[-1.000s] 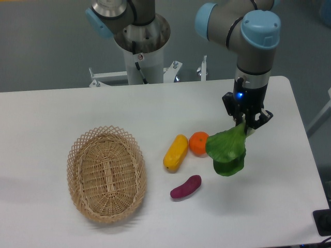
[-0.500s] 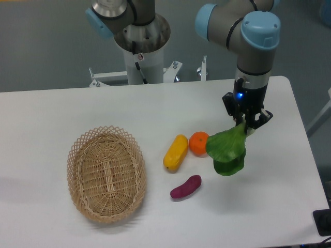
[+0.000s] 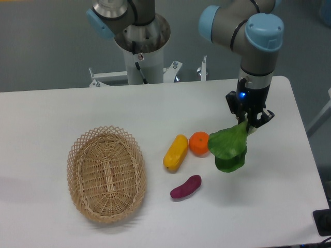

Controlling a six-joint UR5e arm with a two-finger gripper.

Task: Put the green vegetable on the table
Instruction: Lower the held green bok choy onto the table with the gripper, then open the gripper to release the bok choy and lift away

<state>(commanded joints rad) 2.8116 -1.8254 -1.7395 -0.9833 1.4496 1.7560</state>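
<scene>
From my remote station I saw the hand (image 3: pixel 250 122) clenched on the stem end of the green vegetable (image 3: pixel 228 149), whose leaves hung down and to the left, just beside the orange (image 3: pixel 198 143); I could not tell whether its lower edge touched the bench (image 3: pixel 62 111). A yellow fruit (image 3: pixel 175 152) lay touching the orange on its left, a purple piece (image 3: pixel 185 187) sat near them toward the front, and a wicker basket (image 3: pixel 106 174) stood well apart at the left.
</scene>
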